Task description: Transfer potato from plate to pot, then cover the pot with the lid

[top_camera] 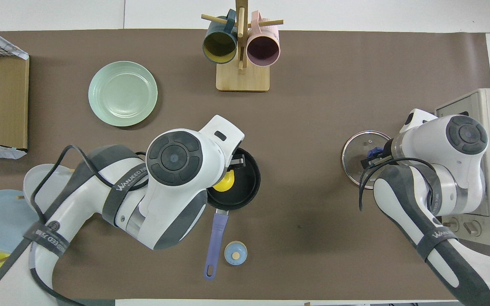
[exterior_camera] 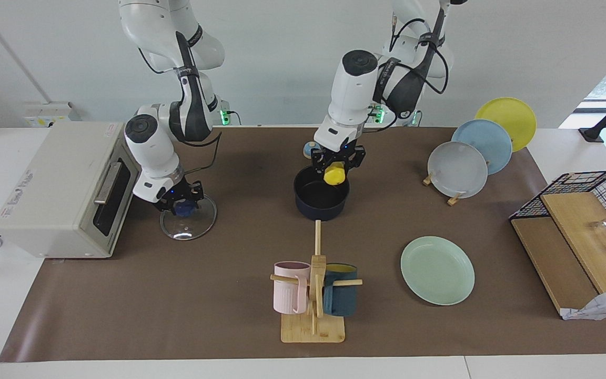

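My left gripper [exterior_camera: 336, 167] is shut on the yellow potato [exterior_camera: 334, 174] and holds it just over the open dark navy pot [exterior_camera: 313, 208], at its rim. In the overhead view the potato [top_camera: 223, 182] shows over the black inside of the pot [top_camera: 247, 180], whose blue handle [top_camera: 215, 238] points toward the robots. The mint-green plate [exterior_camera: 437, 269] lies bare, farther from the robots, toward the left arm's end. The glass lid [exterior_camera: 190, 227] lies flat on the mat in front of the toaster oven. My right gripper [exterior_camera: 181, 205] is down on its blue knob, fingers closing around it.
A toaster oven [exterior_camera: 56, 184] stands at the right arm's end. A mug rack [exterior_camera: 313, 295] with a pink and a teal mug stands farther out than the pot. A small bell [exterior_camera: 311, 151] sits beside the pot handle. A plate rack [exterior_camera: 461, 168] and wire basket [exterior_camera: 587, 195] stand at the left arm's end.
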`<state>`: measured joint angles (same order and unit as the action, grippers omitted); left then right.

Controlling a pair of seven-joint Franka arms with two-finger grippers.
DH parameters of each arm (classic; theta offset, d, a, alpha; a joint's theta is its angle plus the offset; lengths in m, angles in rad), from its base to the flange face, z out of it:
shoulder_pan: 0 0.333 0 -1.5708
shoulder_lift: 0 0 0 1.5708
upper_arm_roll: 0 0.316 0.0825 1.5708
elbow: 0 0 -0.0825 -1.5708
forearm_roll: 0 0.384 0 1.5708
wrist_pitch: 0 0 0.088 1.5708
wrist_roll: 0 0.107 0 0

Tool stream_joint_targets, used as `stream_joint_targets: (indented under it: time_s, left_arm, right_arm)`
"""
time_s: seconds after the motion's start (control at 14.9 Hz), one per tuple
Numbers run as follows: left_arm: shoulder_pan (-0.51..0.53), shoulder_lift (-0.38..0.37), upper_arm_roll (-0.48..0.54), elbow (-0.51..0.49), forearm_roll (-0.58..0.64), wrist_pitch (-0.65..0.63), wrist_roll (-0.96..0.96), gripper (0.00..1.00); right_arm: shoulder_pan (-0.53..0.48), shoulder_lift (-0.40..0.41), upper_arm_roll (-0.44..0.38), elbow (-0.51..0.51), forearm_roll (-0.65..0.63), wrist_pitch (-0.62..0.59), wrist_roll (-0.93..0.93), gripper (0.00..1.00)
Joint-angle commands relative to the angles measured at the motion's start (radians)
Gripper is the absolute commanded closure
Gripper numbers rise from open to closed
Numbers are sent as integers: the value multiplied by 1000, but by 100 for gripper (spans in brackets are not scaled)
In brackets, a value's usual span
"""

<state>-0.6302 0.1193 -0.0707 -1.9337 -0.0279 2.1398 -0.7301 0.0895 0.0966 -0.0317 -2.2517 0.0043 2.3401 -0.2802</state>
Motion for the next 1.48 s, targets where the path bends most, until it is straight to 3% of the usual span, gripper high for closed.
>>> stream_joint_targets:
  time_s: [0.0,0.27,0.47,0.81,1.41]
  left_arm:
    - [-31,26,22,-59,-1,100,-9,100]
    - [-33,83,22,-65,25,138,-12,100]
    - [-33,117,22,-65,60,172,-15,100]
    - [-43,126,22,-89,89,186,-15,100]
    - [-88,109,23,-137,97,186,-29,100]
  right_arm:
    - [-13,-17,6,-9,16,-18,-42,49]
    - [1,0,6,118,14,-151,-33,52]
    - [28,8,9,199,14,-235,-8,62]
    - [120,14,9,300,11,-352,137,100]
    - [191,58,9,445,2,-444,214,100]
